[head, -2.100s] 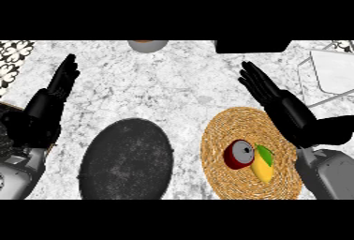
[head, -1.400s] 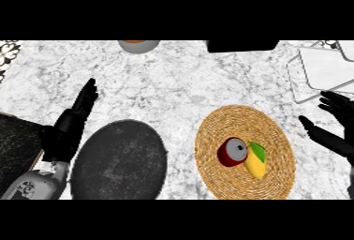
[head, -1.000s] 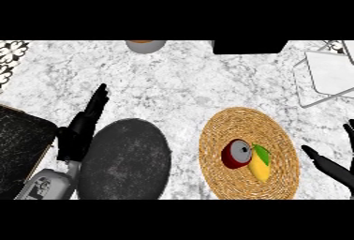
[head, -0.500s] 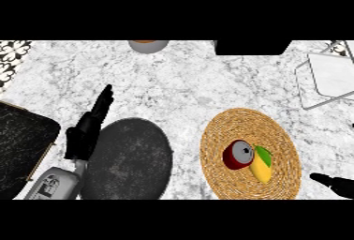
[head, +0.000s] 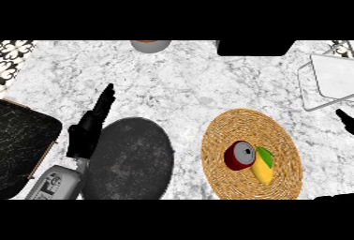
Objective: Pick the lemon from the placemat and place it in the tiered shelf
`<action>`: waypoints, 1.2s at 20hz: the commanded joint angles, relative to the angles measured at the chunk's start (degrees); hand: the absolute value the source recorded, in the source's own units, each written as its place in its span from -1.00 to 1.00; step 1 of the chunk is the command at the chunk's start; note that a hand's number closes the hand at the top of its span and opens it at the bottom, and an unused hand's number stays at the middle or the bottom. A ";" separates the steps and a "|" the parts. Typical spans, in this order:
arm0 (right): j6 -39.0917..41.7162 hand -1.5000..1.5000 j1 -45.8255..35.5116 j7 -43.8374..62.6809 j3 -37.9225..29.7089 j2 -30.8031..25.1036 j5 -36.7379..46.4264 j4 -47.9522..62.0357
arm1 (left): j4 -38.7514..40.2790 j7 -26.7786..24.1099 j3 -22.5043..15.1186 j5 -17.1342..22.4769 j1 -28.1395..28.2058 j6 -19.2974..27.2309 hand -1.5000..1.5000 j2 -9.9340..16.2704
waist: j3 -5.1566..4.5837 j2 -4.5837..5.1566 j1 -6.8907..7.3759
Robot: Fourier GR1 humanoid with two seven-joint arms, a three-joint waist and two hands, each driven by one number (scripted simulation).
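Note:
A yellow lemon (head: 262, 170) lies on a round woven placemat (head: 228, 131) at the lower right, touching a dark red can (head: 240, 155) lying on its side. The tiered shelf (head: 330, 80), wire-framed with a white tray, stands at the right edge. My left hand (head: 88, 127) is at the left, fingers straight and pointing up, empty. Of my right hand only a black fingertip (head: 343, 116) shows at the right edge, right of the placemat and below the shelf.
A dark grey oval plate (head: 131, 159) lies beside my left hand. A black textured slab (head: 21, 140) fills the lower left. A grey bowl (head: 150, 45) and a black block (head: 253, 47) sit at the far edge.
My right hand has slid right and down, then out of the picture almost entirely; a fingertip now shows higher at the right edge. My left hand drifted toward the plate. The lemon has not moved.

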 commanded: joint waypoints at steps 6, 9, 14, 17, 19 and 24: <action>6.23 -1.00 -8.60 26.79 8.03 -1.06 8.42 -11.21 | -1.30 -1.25 0.84 -1.89 2.02 -1.22 0.00 -1.11 | 0.15 0.04 0.34; 9.16 -1.00 -11.41 28.17 8.65 2.55 11.25 -10.15 | 0.81 -0.71 2.84 -1.98 0.87 -3.99 0.00 -1.35 | 0.18 0.09 0.17; 6.46 -1.00 -1.15 25.93 12.06 6.88 20.54 -17.19 | 2.01 0.89 6.40 -2.00 -2.18 -4.91 0.00 -1.38 | 0.21 -0.04 -0.73; 11.72 -1.00 -9.97 35.16 11.68 10.23 20.91 -16.97 | -2.11 2.88 4.31 -4.95 0.58 -3.83 0.00 -3.95 | 0.19 0.01 -0.10; 10.56 -1.00 -11.18 34.60 15.63 13.77 26.21 -13.10 | -0.18 1.74 6.53 -3.64 -1.14 -7.42 0.00 -2.38 | 0.19 0.06 0.03; 13.03 -1.00 -9.41 34.33 15.07 18.16 28.48 -14.83 | 0.84 2.21 6.20 -7.32 0.03 -5.19 0.00 -6.47 | 0.19 0.03 -0.18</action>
